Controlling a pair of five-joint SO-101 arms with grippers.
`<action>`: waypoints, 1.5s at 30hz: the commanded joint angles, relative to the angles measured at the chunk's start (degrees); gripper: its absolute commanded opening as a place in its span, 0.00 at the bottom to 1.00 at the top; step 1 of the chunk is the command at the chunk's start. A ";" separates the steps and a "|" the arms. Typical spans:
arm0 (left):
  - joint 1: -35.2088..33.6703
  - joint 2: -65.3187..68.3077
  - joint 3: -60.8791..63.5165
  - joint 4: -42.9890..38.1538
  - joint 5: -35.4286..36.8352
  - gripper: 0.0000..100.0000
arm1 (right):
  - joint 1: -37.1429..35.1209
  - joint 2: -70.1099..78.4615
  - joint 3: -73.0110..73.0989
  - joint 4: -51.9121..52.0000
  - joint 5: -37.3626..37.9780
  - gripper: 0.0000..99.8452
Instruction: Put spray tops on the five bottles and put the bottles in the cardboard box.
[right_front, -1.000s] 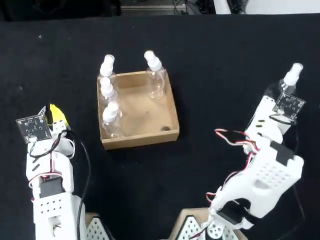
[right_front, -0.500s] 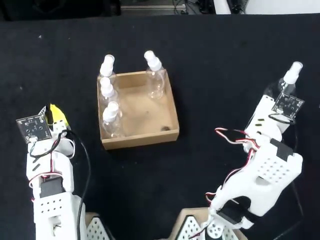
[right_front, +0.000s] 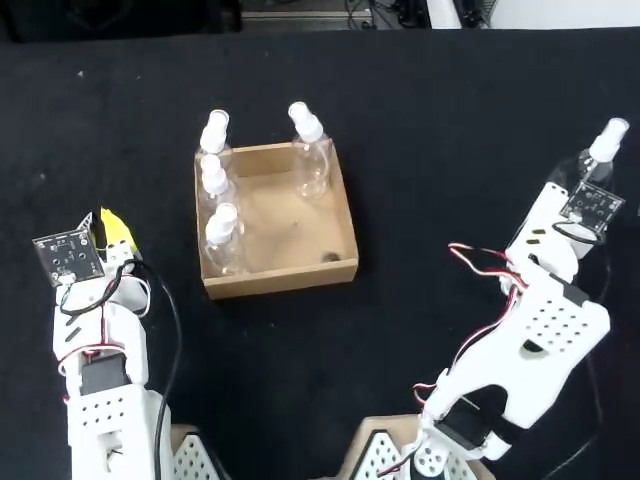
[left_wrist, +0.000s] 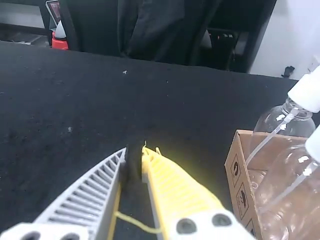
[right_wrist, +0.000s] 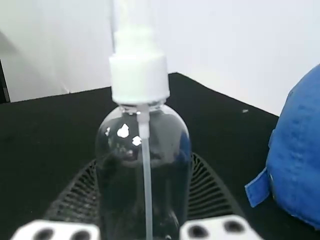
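The fifth bottle (right_front: 600, 160) has just shifted. It sits in the right pincer (right_wrist: 144, 190), whose jaws are closed on either side of its clear body, and arm and bottle have swung farther from the box (right_front: 349, 222). A second ago the bottle's spray top (right_wrist: 138, 80) was nearer the box. It hardly moved in the first half of that second, so nearly all of the shift came in the last half.

In my judgement this is no step toward boxing it. The bottle is well apart from the box, on the side away from the four bottles (right_front: 222, 240), and now has further to travel. It may be a lift or a re-aim before the carry. Whether its base is clear of the worktop (right_front: 450, 120) cannot be told.

The top looks seated on the bottle's neck, with its tube running down inside, so capping seems done for all five. Four capped bottles already stand inside the box, three along one wall and one in the far corner, which leaves the near right part of the floor free for the last one.

Nothing else differs. The left pincer (left_wrist: 135, 162) is closed on nothing — jaws touching — and has stayed on the other side of the box. The box and its four bottles are as they were.
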 joint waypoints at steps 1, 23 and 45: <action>-0.22 -0.26 1.27 -0.79 0.44 0.04 | 2.20 0.22 -2.68 -1.05 0.09 0.01; -0.22 -0.53 1.27 -0.79 0.44 0.04 | 0.79 0.13 -2.33 -1.05 0.18 0.14; -0.13 -0.53 1.27 -0.88 0.44 0.04 | -0.09 -7.08 1.80 -0.62 0.18 0.33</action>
